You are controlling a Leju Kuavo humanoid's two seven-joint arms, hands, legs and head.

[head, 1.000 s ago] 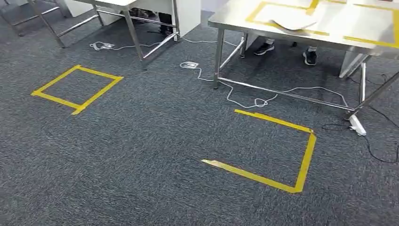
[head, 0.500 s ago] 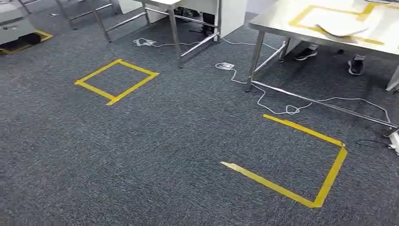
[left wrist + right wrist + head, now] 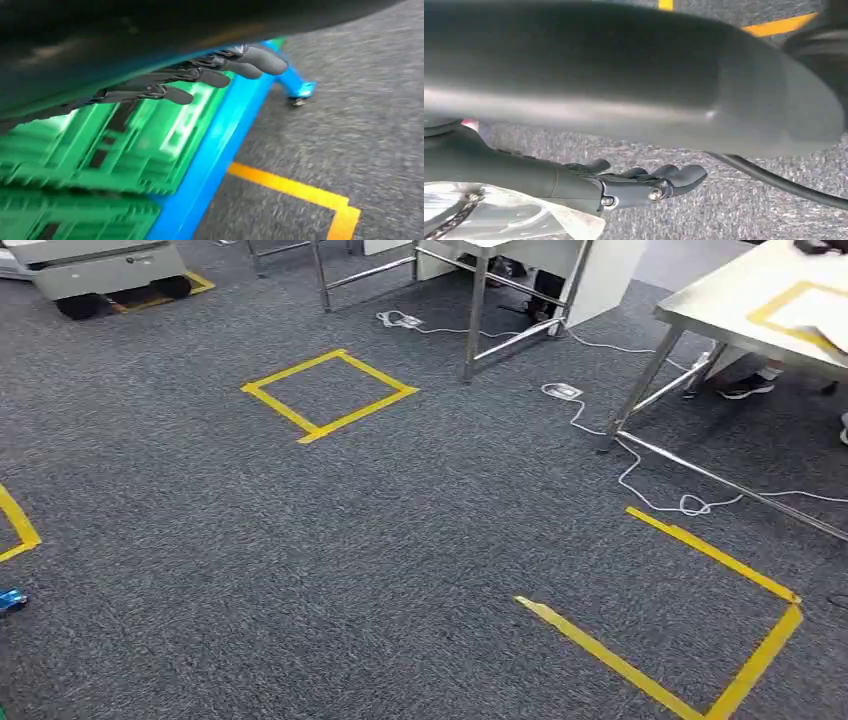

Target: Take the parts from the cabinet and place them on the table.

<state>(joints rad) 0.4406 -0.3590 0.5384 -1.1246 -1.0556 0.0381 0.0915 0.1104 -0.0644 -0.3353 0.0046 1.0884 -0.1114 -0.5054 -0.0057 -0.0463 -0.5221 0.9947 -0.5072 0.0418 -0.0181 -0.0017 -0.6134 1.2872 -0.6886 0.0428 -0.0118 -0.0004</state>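
Observation:
My right hand (image 3: 644,187) hangs over the grey carpet with its fingers curled, and it holds nothing; a clear plastic bag (image 3: 499,215) with a dark chain-like part inside shows below the wrist. My left hand (image 3: 200,75) hangs with its dark fingers stretched out and apart, holding nothing. It hovers beside stacked green crates (image 3: 100,150) on a blue frame (image 3: 215,150). The steel table (image 3: 720,300), marked with yellow tape, stands at the far right in the head view.
Yellow tape outlines mark the carpet: a square (image 3: 330,392) ahead and a larger open one (image 3: 720,640) at the right. White cables (image 3: 640,465) trail under the table legs. A grey wheeled unit (image 3: 100,270) stands at the far left. A person's shoe (image 3: 745,388) shows under the table.
The whole head view has swung left: the table and tape outlines slid to the right, and the wheeled unit and another tape corner came into sight at the left.

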